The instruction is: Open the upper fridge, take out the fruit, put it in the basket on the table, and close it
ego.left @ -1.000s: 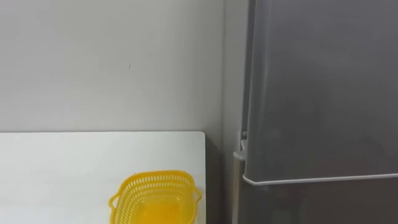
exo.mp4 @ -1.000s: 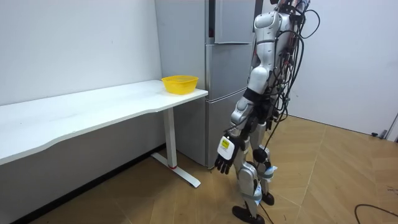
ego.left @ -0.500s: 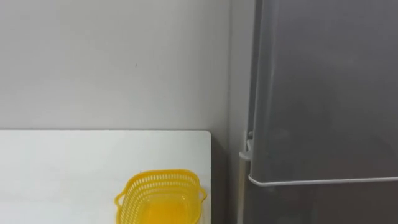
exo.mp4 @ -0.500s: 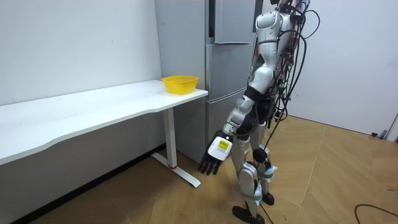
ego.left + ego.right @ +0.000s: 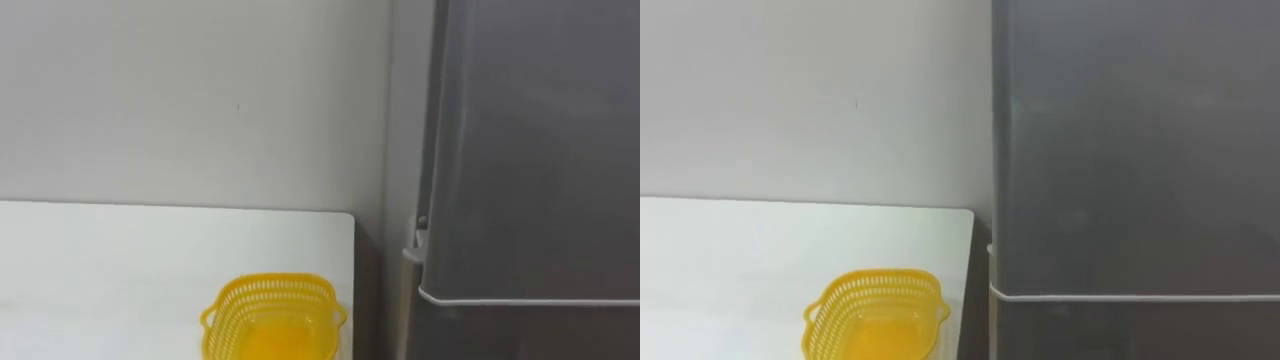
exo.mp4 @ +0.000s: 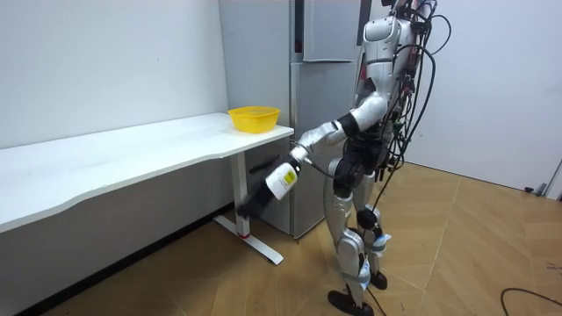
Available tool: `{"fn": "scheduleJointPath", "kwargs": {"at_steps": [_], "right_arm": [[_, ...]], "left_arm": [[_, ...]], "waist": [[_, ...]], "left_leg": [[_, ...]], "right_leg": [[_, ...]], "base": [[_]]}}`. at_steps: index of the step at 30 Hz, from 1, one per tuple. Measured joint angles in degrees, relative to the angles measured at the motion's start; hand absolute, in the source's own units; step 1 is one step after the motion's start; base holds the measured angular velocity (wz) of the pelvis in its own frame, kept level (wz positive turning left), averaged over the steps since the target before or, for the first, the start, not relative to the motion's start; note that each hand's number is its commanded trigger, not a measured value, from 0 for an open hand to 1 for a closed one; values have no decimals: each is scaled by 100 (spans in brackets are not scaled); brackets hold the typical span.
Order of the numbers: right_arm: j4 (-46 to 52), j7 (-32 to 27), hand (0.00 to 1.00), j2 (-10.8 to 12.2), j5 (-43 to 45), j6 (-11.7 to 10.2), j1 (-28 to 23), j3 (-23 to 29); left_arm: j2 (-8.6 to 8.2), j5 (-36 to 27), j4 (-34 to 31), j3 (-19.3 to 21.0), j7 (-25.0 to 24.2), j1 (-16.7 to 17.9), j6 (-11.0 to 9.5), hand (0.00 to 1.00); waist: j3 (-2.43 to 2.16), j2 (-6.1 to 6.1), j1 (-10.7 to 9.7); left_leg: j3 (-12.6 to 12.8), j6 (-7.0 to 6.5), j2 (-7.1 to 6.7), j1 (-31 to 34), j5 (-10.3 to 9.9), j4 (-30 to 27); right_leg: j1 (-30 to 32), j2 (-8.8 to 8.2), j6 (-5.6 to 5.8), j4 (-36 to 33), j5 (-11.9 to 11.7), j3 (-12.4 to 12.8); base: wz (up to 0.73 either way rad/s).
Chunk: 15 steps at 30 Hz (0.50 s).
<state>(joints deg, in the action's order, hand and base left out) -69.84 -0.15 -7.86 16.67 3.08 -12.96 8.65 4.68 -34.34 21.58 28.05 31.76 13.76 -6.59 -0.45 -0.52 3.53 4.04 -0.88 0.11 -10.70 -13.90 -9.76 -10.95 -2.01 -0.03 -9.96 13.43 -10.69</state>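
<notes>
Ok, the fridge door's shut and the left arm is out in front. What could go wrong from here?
1. The left robot hand is lower than the top of the white table, close to its end. If it lifts toward the upper fridge door, it might clip the table edge.
2. The yellow basket sits at that end, right beside the fridge. A wide arm swing could knock it off.

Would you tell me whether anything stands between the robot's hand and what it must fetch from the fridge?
Yes: the fridge door is shut, so anything inside is behind it. The left hand is held out low near the table, apart from the door.
</notes>
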Motion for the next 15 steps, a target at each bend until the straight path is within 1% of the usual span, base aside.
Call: {"fn": "scheduleJointPath", "kwargs": {"at_steps": [1, 2, 3, 4, 5, 7, 8, 10, 11, 12, 13, 15], "right_arm": [[16, 7, 0, 3, 13, 0, 7, 4], [45, 32, 0, 7, 34, 0, 1, 5], [51, 41, 0, 13, 67, 0, 4, 5], [53, 41, 0, 16, 82, 1, 0, 5], [63, 49, 0, 23, 84, 1, -51, 4], [122, 159, 0, 38, 15, 0, -113, -11], [118, 195, 0, 40, 15, 8, -122, -13], [102, 345, 0, 49, 13, 18, -186, -11], [101, 391, 0, 51, 12, 20, -191, -12], [102, 460, 0, 54, 13, 23, -196, -12], [99, 480, 0, 54, 13, 27, -196, -12], [99, 538, 0, 54, 14, 48, -194, -7]], "left_arm": [[6, 28, -165, 7, 70, 1, -23, 0], [25, 29, -497, 15, 166, 1, -62, 0], [39, 29, -848, 46, 221, 0, -91, 0], [39, 29, -1049, 49, 269, 1, -100, 0], [39, 28, -1420, 66, 308, 1, -106, 0], [70, 39, -2067, 59, 308, 10, -135, 0], [83, 54, -2207, 46, 301, 9, -142, 0], [117, 141, -2785, 39, 235, 8, -140, 0], [128, 138, -2948, 37, 224, 8, -137, 0], [138, 135, -3308, 35, 151, 7, -136, 0], [149, 135, -3473, 27, 105, 5, -137, 0], [272, 136, -3877, -32, -174, -40, -136, 0]], "waist": [[0, 0, 4], [13, 15, 9], [0, -10, 2], [4, -3, 3], [12, 10, -2], [10, 7, -21], [10, 7, -13], [7, 2, -22], [9, 6, -29], [13, 11, -26], [17, 12, -26], [32, -1, -48]], "left_leg": [[12, 0, 0, -1, 0, 0], [45, 0, 0, -2, 0, 1], [39, 0, 0, 6, 0, 0], [38, 0, -2, 7, 0, 1], [29, 0, -5, 9, 0, 13], [-24, -2, -11, 31, -1, 20], [-50, -2, -14, 42, -1, 19], [-102, -3, -41, 101, -1, -2], [-109, -3, -53, 117, -1, -24], [-115, -2, -57, 150, -1, -83], [-117, -2, -61, 168, -1, -114], [-126, -2, -71, 202, -1, -166]], "right_leg": [[4, 2, 0, -4, 0, 16], [16, 6, 0, -6, 0, 50], [18, 14, 0, -5, 0, 51], [17, 10, 0, 4, 0, 45], [13, 9, 1, 15, 0, 39], [17, 8, 2, 18, 0, 5], [20, 9, 2, 19, 0, -17], [46, 5, 2, 25, -1, -57], [59, 6, 2, 23, -1, -68], [84, 6, 1, 18, -2, -78], [88, 5, 2, 18, -2, -85], [88, -4, 2, 19, -2, -110]], "base": [[-12], [-8], [-6], [0], [5], [10], [14], [10], [5], [4], [4], [0]]}}
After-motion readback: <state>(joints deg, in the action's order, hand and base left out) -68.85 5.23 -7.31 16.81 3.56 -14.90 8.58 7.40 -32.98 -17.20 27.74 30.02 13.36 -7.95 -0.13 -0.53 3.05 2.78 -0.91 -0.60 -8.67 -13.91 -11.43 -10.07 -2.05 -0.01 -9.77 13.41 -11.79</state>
